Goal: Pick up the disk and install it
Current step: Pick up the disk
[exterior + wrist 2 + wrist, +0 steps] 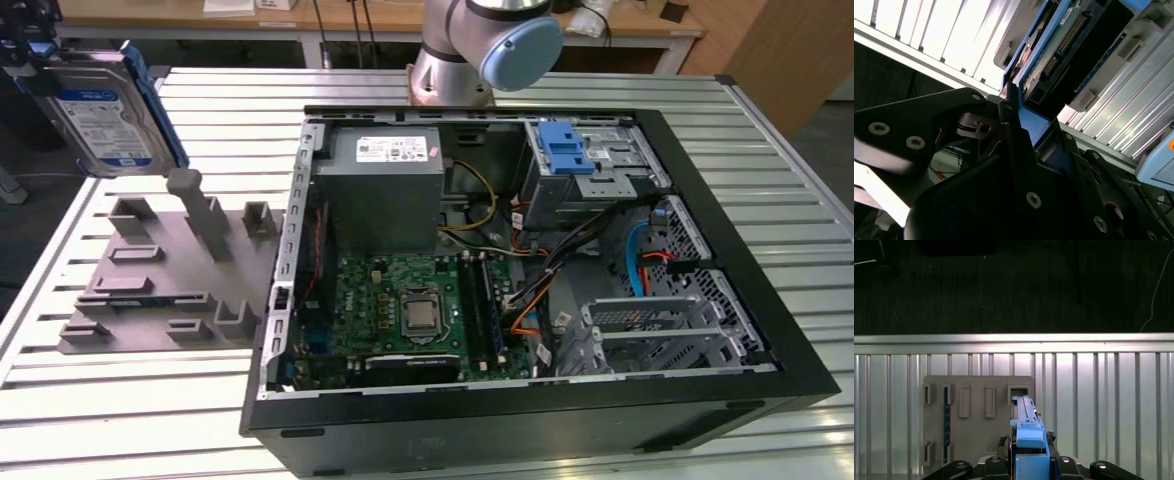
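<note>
Tool (1021, 122) closed on the disk (110, 112); in the second wrist view its dark fingers (1010, 117) pressed against the blue carrier bracket (1030, 125) at one end of the drive. In the first wrist view the disk sat edge-on between the fingers, with the blue bracket uppermost.

Disk position: outside the computer case (534, 425), off the case's side toward the exterior view's left, at the far corner. It was held on edge and slightly tilted, with the white-and-blue label facing the exterior camera. It hung over the grey fixture (167, 270), seemingly clear of it.

The grey fixture lay flat on the slatted metal table (120, 430), just beside the case, on the same side as the disk.

Inside the case: the grey power supply box (387, 185) at the far end, the green motherboard (414, 310) nearer. The metal drive bay with its blue latch piece (567, 150) sat in the far corner, well apart from the disk.

Arm base (487, 45) stood behind the case.
</note>
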